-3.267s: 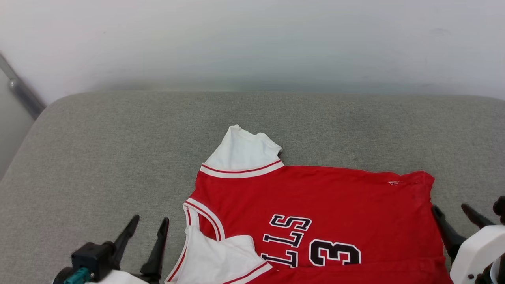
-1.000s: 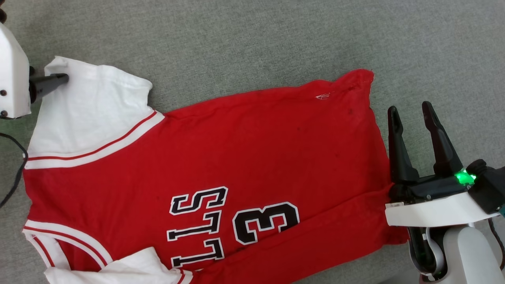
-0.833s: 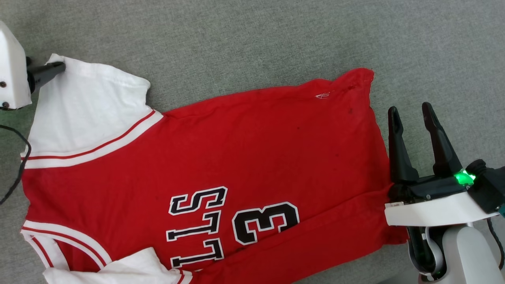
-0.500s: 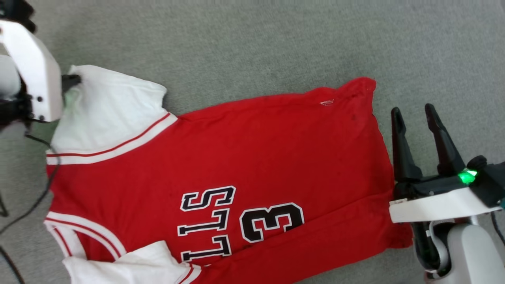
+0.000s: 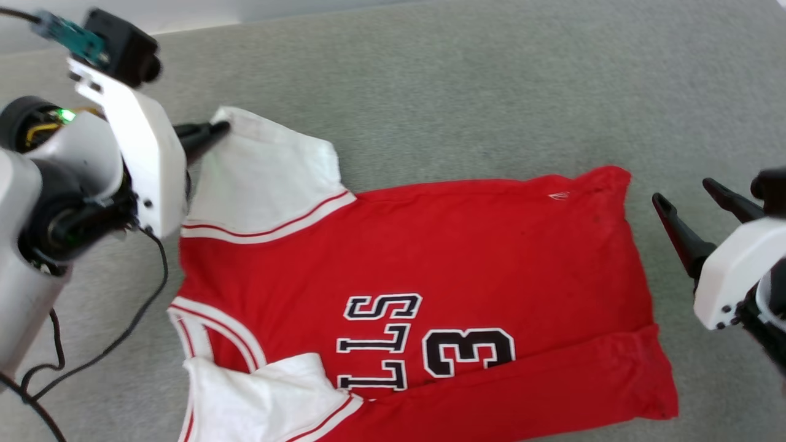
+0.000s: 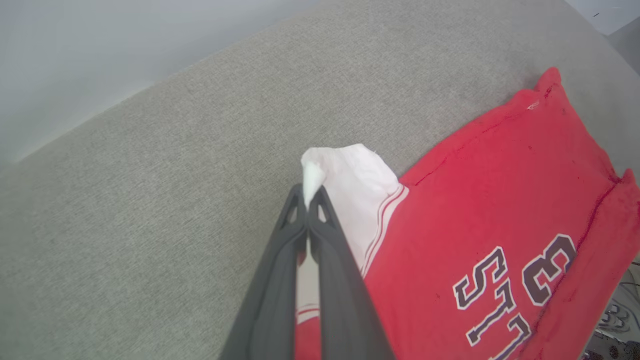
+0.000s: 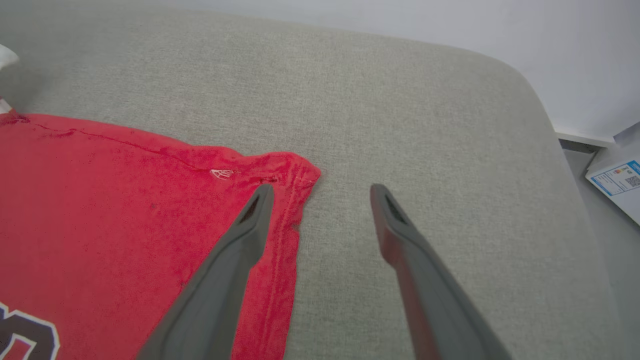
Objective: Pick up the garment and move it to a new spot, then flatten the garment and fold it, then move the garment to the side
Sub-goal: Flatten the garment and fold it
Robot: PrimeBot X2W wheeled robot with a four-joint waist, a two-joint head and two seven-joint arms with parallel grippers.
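**Soft daylight, slight blur**

Bright, diffuse light leaves faint shadows on the grey cushion (image 5: 460, 92). White parts of the garment (image 5: 430, 245) glare, nearly blown out (worst in the left wrist view). Wrist views bow at the edges; head view slightly soft.

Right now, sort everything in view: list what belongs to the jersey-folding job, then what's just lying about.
Job:
- garment, red jersey spread on the grey cushion
- left gripper, shut on its white sleeve corner
- right gripper, open beside the hem

Lying about:
- black cable, trailing over the cushion at the left
- white item with a blue label, off the cushion
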